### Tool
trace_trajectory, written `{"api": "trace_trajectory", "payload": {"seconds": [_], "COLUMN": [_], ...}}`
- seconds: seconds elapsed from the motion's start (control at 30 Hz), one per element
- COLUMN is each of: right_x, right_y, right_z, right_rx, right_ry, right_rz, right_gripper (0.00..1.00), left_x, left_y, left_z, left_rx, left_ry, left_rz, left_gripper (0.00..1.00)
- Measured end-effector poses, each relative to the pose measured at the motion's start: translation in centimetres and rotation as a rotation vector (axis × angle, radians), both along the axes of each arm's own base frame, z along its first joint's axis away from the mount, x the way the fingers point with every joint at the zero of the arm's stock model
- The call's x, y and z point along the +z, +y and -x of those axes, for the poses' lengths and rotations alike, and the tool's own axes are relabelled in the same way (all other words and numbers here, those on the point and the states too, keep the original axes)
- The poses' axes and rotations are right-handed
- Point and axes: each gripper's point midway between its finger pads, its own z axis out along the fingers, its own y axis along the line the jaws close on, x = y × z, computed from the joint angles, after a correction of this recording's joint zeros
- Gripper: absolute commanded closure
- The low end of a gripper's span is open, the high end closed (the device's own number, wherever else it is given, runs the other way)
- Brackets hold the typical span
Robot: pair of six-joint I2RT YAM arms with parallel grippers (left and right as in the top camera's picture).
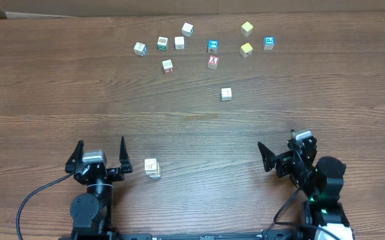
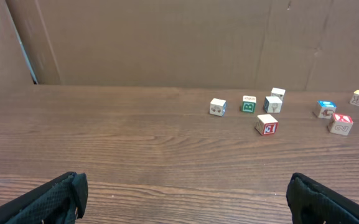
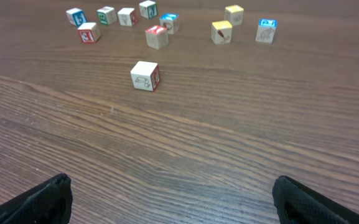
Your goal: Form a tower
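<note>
Standing just right of the L gripper [image 1: 101,150], the tower [image 1: 152,168] sits near the table's [image 1: 45,100] front edge, a short one-cube-wide column. It touches neither arm and nothing blocks it. L gripper jaws are spread wide and empty; R gripper [image 1: 277,148] is likewise wide w/ nothing held. Loose cubes [image 1: 179,43] are scattered on the far side, well apart from the tower. One lone cube [image 1: 226,93] lies between that scatter and the R gripper. Cubes are small pale wood, sharp-edged, w/ printed faces in blue, yellow, red and green. Tabletop is brown wood-grain, matte. Cardboard wall [image 2: 167,37] stands behind.
</note>
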Motion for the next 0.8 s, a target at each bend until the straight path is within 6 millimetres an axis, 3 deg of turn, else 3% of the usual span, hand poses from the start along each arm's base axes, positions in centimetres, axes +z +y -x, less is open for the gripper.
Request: {"api": "trace_trajectory", "payload": {"seconds": [0.53,0.8], "right_x": [2.4,5.1], "right_y": [0.1,0.2], "right_z": [2.0,2.3], "right_rx": [0.0,0.001], "right_ry": [-0.097,-0.222], "right_rz": [0.006,0.015], "right_gripper": [0.0,0.0], "left_x": [0.0,0.0], "left_y": [0.0,0.0], "left_z": [0.0,0.0], "left_rx": [0.0,0.0], "left_ry": [0.0,0.0], "left_rz": [0.0,0.0], "left_gripper": [0.01,0.0]}}
